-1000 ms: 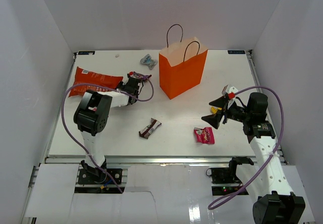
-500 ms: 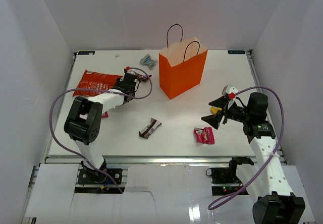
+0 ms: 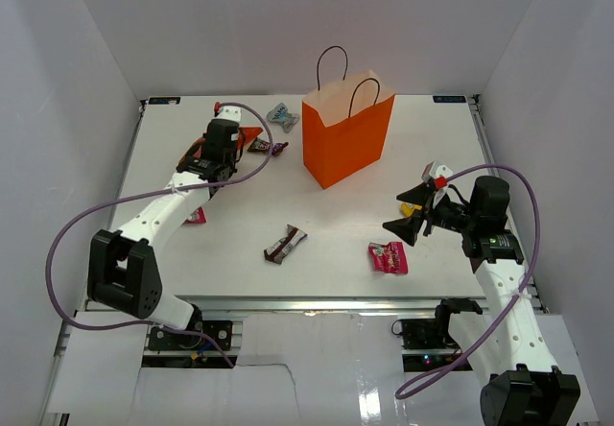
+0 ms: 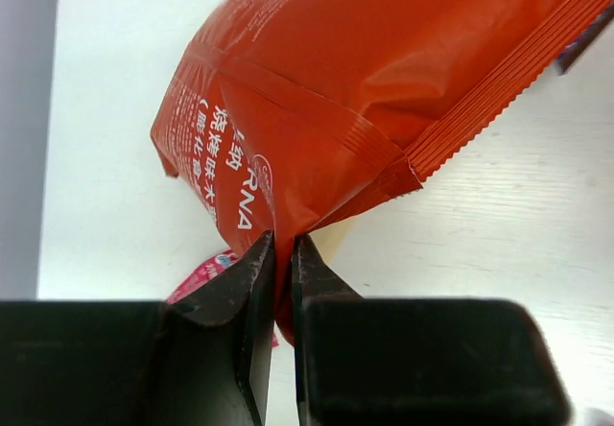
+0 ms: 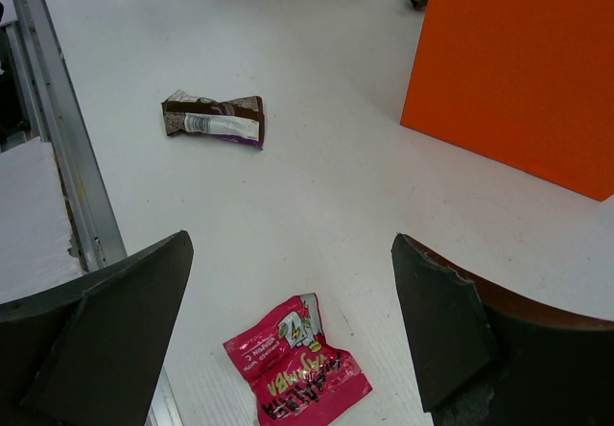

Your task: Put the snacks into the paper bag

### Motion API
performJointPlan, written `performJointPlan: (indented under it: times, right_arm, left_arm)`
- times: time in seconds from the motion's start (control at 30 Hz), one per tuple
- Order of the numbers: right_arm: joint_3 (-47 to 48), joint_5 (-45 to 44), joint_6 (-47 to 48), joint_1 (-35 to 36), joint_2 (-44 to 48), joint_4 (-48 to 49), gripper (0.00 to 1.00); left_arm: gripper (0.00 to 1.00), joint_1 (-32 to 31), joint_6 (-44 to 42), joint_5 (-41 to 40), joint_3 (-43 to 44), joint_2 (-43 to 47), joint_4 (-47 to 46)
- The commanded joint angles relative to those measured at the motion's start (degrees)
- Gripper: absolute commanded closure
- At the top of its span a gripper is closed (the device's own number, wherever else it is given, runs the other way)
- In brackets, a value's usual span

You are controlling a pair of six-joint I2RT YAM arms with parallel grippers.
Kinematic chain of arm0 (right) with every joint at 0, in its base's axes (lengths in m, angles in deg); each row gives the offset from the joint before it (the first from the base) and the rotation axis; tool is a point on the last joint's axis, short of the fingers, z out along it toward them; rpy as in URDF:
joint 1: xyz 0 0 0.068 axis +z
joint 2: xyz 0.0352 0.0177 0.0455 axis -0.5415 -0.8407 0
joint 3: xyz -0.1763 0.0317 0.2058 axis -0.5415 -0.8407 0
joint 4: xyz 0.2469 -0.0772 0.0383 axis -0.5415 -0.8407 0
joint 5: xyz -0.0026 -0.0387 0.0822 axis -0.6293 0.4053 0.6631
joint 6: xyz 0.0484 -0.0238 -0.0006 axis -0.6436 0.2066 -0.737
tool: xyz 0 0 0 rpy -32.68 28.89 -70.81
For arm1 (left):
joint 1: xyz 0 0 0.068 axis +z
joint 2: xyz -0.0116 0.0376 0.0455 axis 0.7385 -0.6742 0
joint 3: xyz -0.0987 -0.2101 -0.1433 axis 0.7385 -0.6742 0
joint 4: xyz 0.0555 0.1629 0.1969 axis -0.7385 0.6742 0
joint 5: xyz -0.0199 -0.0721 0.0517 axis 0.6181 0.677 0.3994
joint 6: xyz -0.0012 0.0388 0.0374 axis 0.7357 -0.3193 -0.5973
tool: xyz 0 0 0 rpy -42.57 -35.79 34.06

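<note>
My left gripper (image 4: 283,244) is shut on the edge of the large red chip bag (image 4: 384,81), held off the table at the back left; in the top view (image 3: 219,144) the arm hides most of the bag (image 3: 198,145). The orange paper bag (image 3: 347,138) stands upright at the back centre. My right gripper (image 5: 291,244) is open and empty above a pink packet (image 5: 295,359), which also shows in the top view (image 3: 388,257). A brown candy bar (image 3: 286,244) lies mid-table. A silvery-blue wrapper (image 3: 281,114) lies left of the bag.
A second pink packet (image 3: 196,216) lies under the left arm and shows below the chip bag (image 4: 206,277). Another candy bar (image 3: 261,145) lies left of the bag. A yellow packet (image 3: 411,210) peeks out under my right gripper (image 3: 414,211). White walls enclose the table.
My left arm has stretched out toward the back and lifted the red chip bag off the table, clamped in its jaws. The right arm has not moved.
</note>
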Motion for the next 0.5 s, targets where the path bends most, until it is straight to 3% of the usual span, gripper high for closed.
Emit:
performJointPlan:
  times: [0.0, 0.47]
  right_arm:
    - [0.5, 0.7, 0.8, 0.4, 0.1, 0.2, 0.1]
    - [0.5, -0.3, 1.0, 0.4, -0.4, 0.4, 0.1]
  left_arm:
    - [1.0, 0.7, 3.9, 6.7, 4.1, 5.5, 0.7]
    - [1.0, 0.8, 3.5, 17.5, 13.6, 11.1, 1.1]
